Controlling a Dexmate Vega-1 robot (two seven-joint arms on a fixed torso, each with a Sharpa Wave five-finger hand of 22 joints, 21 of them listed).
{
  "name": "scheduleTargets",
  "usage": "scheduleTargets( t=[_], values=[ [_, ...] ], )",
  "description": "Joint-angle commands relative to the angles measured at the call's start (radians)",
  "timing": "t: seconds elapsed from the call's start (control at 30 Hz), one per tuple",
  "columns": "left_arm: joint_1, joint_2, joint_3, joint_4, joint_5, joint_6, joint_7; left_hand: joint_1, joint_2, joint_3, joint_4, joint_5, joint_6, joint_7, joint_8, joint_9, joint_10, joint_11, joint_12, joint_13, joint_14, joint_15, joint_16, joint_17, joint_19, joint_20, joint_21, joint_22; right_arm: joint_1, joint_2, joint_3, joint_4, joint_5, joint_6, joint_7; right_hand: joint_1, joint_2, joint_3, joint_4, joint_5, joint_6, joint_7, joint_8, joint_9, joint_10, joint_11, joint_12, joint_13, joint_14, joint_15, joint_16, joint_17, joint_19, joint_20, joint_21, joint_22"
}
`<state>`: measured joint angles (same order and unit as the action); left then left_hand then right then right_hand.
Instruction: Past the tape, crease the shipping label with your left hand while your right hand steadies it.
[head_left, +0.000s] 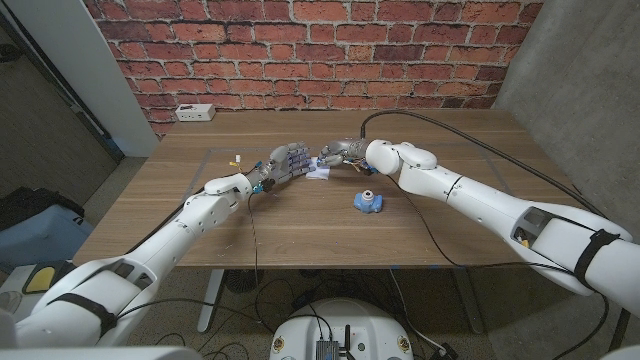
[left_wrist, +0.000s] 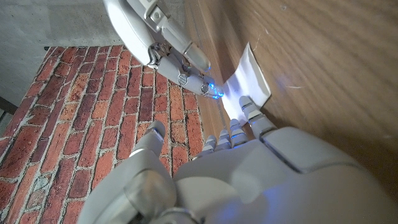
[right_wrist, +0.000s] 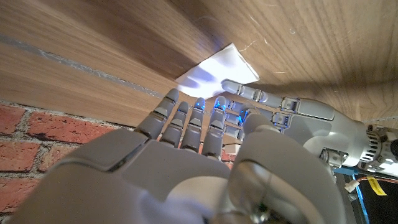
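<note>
Head view: the left hand (head_left: 285, 161) and the right hand (head_left: 338, 153) meet at the middle of the brown wooden tabletop (head_left: 300, 225), fingertips on a small white paper shipping label (head_left: 320, 174) lying just at 6 o'clock of where they meet. A small blue rounded object (head_left: 368, 201) sits near the label at about 4 o'clock. A small white box lies at the far edge, about 10 o'clock.

Left wrist view: the left hand (left_wrist: 249, 162) has its fingers stretched out, tips pressing one edge of the white label (left_wrist: 249, 78), which lifts slightly off the wood. The right hand (left_wrist: 168, 46) touches the label at the same end with its fingertips.

Right wrist view: the right hand (right_wrist: 186, 143) reaches with straight fingers onto the label (right_wrist: 217, 68); the left hand (right_wrist: 292, 115) lays a finger across it. Neither hand grips it; both merely press
</note>
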<state>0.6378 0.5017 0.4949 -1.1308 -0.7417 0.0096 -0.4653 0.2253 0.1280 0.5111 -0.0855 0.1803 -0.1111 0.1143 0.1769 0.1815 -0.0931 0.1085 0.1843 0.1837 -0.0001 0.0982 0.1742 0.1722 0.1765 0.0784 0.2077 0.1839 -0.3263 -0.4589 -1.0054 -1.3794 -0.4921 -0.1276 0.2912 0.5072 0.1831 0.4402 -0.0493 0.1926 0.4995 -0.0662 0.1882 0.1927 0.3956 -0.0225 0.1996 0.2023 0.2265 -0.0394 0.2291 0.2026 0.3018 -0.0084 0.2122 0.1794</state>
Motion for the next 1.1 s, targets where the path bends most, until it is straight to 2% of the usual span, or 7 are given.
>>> scheduleTargets(
  t=[0.03,0.47,0.7,0.87,1.1],
  values=[
    [-0.007,-0.004,0.003,0.008,0.002,0.003,0.001,-0.009,-0.001,-0.001,0.006,0.000,-0.008,0.033,-0.002,-0.001,-0.004,0.003,0.005,0.003,-0.006,0.003,0.004,0.003,-0.002,-0.002,0.000,0.002,0.038,0.036,-0.023,0.080,0.014,-0.003,0.011,0.007,0.004,0.001,0.004,-0.002,-0.005,-0.002,0.000,0.003,-0.009,-0.001,-0.001,0.003,-0.008,-0.075,-0.003,0.002,0.001,0.003,-0.002,0.001],
    [-0.021,-0.012,0.009,0.021,0.010,0.005,-0.002,-0.011,-0.003,-0.002,0.006,-0.001,-0.007,0.031,0.001,-0.001,-0.005,0.004,0.006,0.003,-0.007,0.003,0.004,0.003,-0.003,-0.003,0.000,0.002,0.035,0.008,-0.031,0.057,0.004,-0.067,0.013,0.005,0.004,-0.001,0.009,-0.003,0.019,0.006,0.011,0.003,0.014,0.005,0.009,0.003,0.010,-0.069,0.005,0.004,0.002,0.002,-0.002,0.001],
    [-0.023,-0.016,0.010,0.022,0.011,0.003,-0.001,-0.012,-0.003,-0.002,0.006,-0.001,-0.007,0.026,0.002,-0.001,-0.005,0.005,0.007,0.003,-0.007,0.004,0.005,0.002,-0.004,-0.002,0.000,0.002,0.045,0.014,-0.049,0.078,0.012,-0.042,0.036,0.005,0.003,-0.001,0.010,-0.003,0.039,0.016,0.017,0.003,0.031,0.010,0.015,0.003,0.029,-0.070,0.012,0.005,0.008,0.011,0.000,0.001],
    [-0.021,-0.015,0.009,0.015,0.013,-0.003,-0.001,-0.013,-0.003,-0.002,0.006,-0.002,-0.005,0.018,0.004,-0.002,-0.003,0.003,0.008,0.003,-0.006,0.003,0.005,0.002,-0.003,-0.001,0.000,0.002,0.061,0.030,-0.067,0.108,0.010,-0.024,0.055,0.004,0.001,-0.003,0.010,-0.003,0.038,0.017,0.015,0.003,0.035,0.001,0.016,0.003,0.028,-0.070,0.012,0.005,0.009,0.012,0.000,0.001],
    [-0.021,-0.014,0.010,0.013,0.012,0.002,-0.001,-0.014,-0.003,-0.002,0.006,-0.002,-0.004,0.013,0.005,-0.002,-0.002,0.004,0.009,0.003,-0.007,0.000,0.005,0.002,-0.003,0.000,0.000,0.002,0.068,0.033,-0.080,0.109,0.002,-0.023,0.068,-0.013,-0.006,-0.015,0.021,-0.007,0.027,0.015,0.009,0.002,0.025,-0.006,0.009,0.002,0.011,-0.067,0.006,0.008,0.002,0.011,-0.003,0.001]
  ],
)
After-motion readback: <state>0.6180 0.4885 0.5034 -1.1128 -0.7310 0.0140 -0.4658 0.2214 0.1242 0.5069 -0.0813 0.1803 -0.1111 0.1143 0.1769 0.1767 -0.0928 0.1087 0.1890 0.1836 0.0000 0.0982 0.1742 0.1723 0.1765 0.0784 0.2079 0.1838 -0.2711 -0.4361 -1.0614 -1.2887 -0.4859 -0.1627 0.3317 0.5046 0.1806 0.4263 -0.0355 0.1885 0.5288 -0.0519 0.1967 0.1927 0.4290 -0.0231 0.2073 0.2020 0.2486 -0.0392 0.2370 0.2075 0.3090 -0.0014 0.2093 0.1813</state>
